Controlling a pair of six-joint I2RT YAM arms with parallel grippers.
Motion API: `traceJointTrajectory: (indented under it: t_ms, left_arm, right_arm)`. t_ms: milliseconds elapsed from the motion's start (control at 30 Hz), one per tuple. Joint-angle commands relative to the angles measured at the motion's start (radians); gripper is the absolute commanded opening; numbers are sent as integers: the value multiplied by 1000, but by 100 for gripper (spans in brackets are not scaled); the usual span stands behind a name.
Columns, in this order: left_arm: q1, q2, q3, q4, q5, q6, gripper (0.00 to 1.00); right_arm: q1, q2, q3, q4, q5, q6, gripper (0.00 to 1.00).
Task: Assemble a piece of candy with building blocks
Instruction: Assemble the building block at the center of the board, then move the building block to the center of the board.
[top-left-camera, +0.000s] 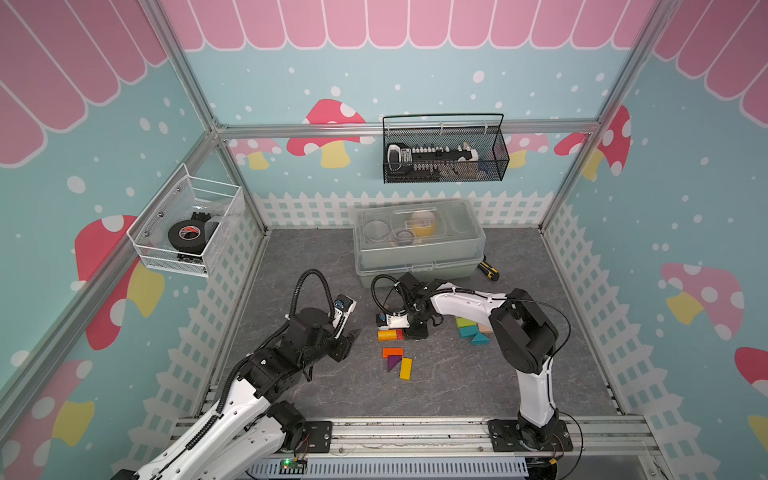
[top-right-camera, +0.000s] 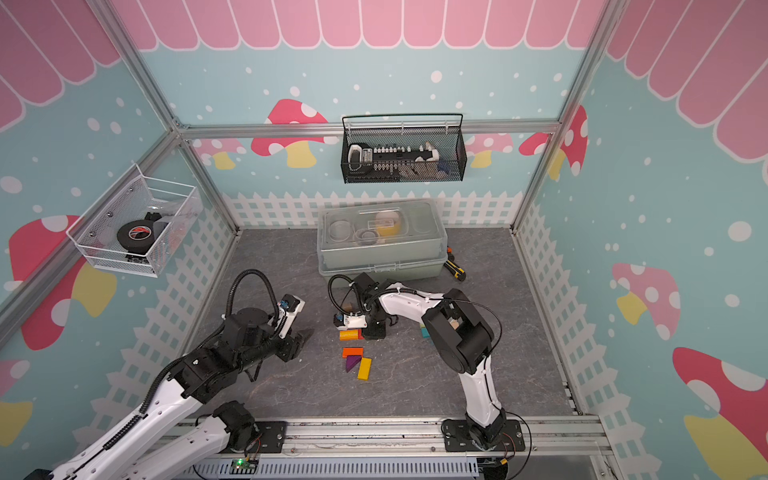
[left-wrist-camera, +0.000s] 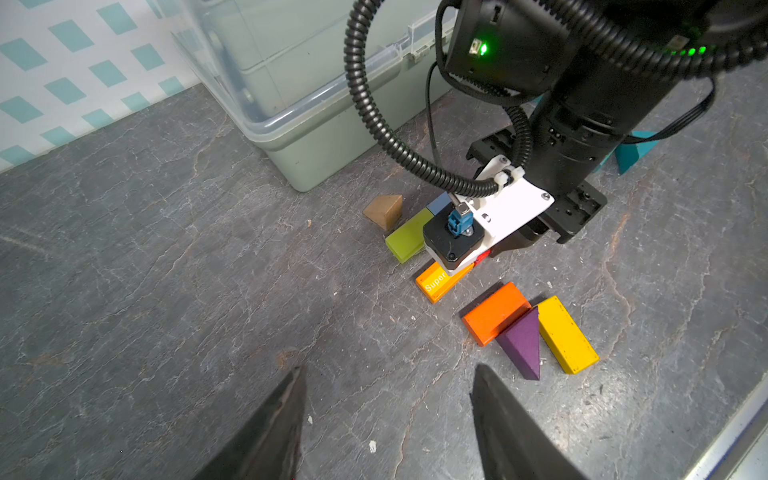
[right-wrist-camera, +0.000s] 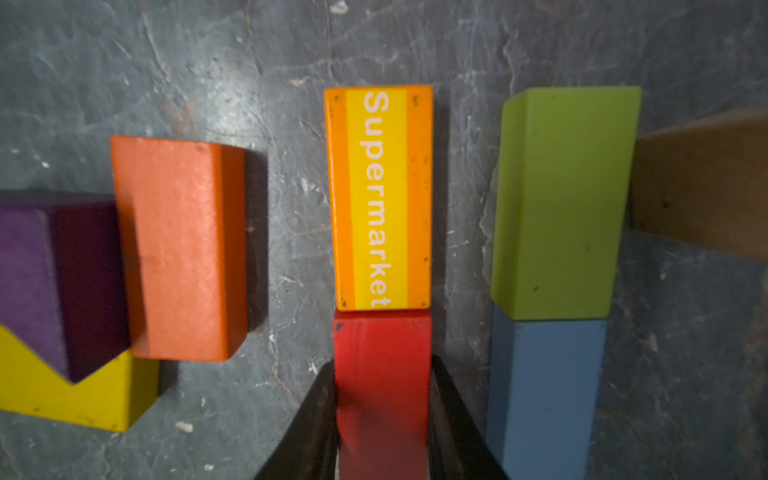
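Note:
My right gripper (right-wrist-camera: 382, 363) is around a red block (right-wrist-camera: 380, 336) lying on the grey table, one finger on each long side. The red block's end butts against the orange-and-yellow "Supermarket" block (right-wrist-camera: 378, 199). Beside them a green block (right-wrist-camera: 561, 199) and a blue block (right-wrist-camera: 544, 395) lie end to end, with a tan block (right-wrist-camera: 706, 183) further out. On the other side sit an orange block (right-wrist-camera: 183, 249), a purple prism (right-wrist-camera: 54, 282) and a yellow block (right-wrist-camera: 62, 395). My left gripper (left-wrist-camera: 388, 368) hovers open and empty to the left of the blocks (top-left-camera: 392, 357).
A lidded plastic box (top-left-camera: 417, 245) stands behind the blocks, with a black-and-yellow tool (top-left-camera: 488, 270) at its right corner. More teal and green blocks (top-left-camera: 471, 330) lie under the right arm. Wire baskets (top-left-camera: 444, 149) hang on the walls. An aluminium rail (top-left-camera: 415, 436) runs along the front.

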Motion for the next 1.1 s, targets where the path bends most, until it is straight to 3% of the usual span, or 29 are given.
traceJointTrajectory:
  t_ms: [0, 467, 633, 767, 933, 1067]
  left_arm:
    - [7, 2, -10, -4, 18, 9, 62]
    - [7, 6, -10, -4, 13, 9, 63]
    - [6, 18, -8, 0, -1, -18, 63]
    - [6, 61, 37, -9, -33, -129, 63]
    - [2, 166, 130, -30, 19, -300, 63]
    - [-49, 265, 105, 46, 41, -475, 61]
  right_arm:
    - [-2, 24, 14, -25, -18, -20, 34]
    - [-5, -86, -46, 42, -48, 23, 48]
    - [-5, -210, -124, 91, -48, 82, 48]
    - [-21, -364, -240, 235, 3, 255, 48]
    - [-68, -626, -483, 516, 152, 540, 48]
    - [-104, -832, -669, 670, 256, 726, 48]
